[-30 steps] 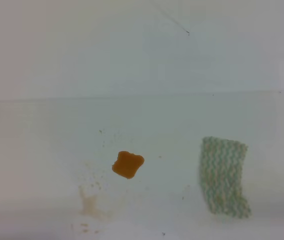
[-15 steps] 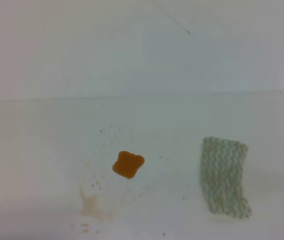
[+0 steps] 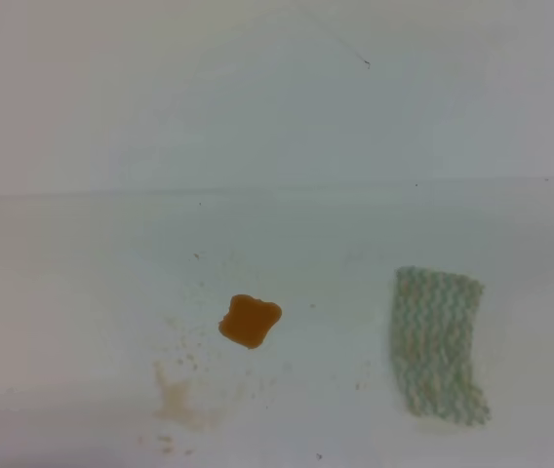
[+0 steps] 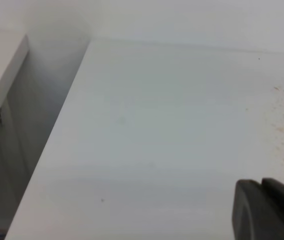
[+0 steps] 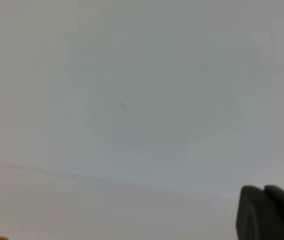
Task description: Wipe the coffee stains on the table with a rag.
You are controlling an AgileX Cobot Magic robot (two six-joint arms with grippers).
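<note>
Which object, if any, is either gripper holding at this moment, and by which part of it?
Nothing is held. The rag lies flat on the table, untouched, well apart from the orange-brown coffee stains. The right gripper is shut with nothing between its fingers.

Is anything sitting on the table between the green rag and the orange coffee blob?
No, nothing visible stands in the way. The rag lies flat to the right of the orange blob, with only bare white table and a few tiny brown specks between them. The tan smudge sits nearer the camera than the blob.
</note>
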